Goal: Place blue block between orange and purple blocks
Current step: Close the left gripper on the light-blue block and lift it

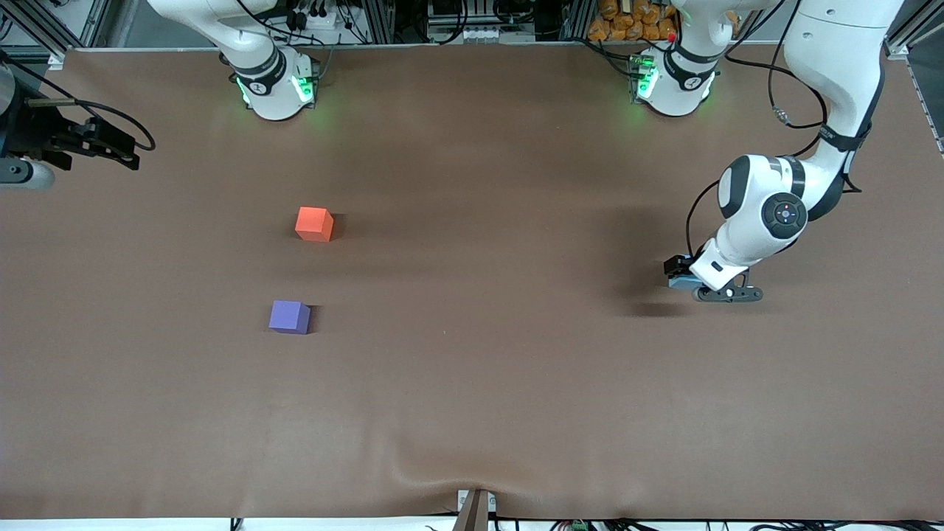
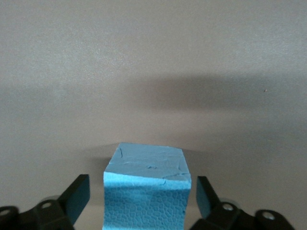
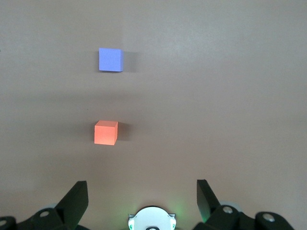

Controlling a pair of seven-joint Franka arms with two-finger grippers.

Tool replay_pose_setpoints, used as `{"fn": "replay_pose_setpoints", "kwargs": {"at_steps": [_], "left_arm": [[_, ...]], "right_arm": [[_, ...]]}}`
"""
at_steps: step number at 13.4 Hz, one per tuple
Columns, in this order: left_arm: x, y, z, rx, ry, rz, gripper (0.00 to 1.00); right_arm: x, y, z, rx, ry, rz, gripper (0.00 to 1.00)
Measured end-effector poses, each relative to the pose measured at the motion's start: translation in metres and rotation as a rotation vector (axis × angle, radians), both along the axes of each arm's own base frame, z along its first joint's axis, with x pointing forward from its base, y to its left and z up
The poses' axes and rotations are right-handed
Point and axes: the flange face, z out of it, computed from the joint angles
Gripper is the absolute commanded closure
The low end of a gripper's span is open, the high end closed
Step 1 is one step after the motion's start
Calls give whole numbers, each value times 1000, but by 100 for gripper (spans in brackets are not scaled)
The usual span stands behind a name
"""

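The blue block [image 2: 144,191] sits on the table between the fingers of my left gripper [image 2: 143,194], with a gap showing on each side, so the gripper is open around it. In the front view my left gripper [image 1: 700,286] is low at the table near the left arm's end, and the hand hides most of the block. The orange block [image 1: 314,223] and the purple block [image 1: 289,316] lie apart toward the right arm's end, the purple one nearer the front camera. Both show in the right wrist view, orange [image 3: 105,132] and purple [image 3: 110,60]. My right gripper [image 3: 142,191] is open, empty and high up [image 1: 110,144].
The brown table mat [image 1: 479,369] has a raised wrinkle at its front edge [image 1: 442,476]. The right arm's base [image 1: 274,85] and the left arm's base [image 1: 672,81] stand along the back edge. The right arm's base also shows under my right gripper [image 3: 152,219].
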Motion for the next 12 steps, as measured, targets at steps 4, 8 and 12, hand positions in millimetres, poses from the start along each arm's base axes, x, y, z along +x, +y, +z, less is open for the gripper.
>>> {"fn": "replay_pose_setpoints", "kwargs": {"at_steps": [4, 8, 12], "left_arm": [[-1, 0, -1, 0, 2, 0, 97], [0, -1, 0, 0, 0, -3, 100], [16, -36, 25, -25, -61, -52, 100]], "right_arm": [[0, 4, -1, 0, 1, 7, 0], [0, 0, -1, 0, 2, 1, 0], [1, -3, -1, -7, 2, -5, 0]]}}
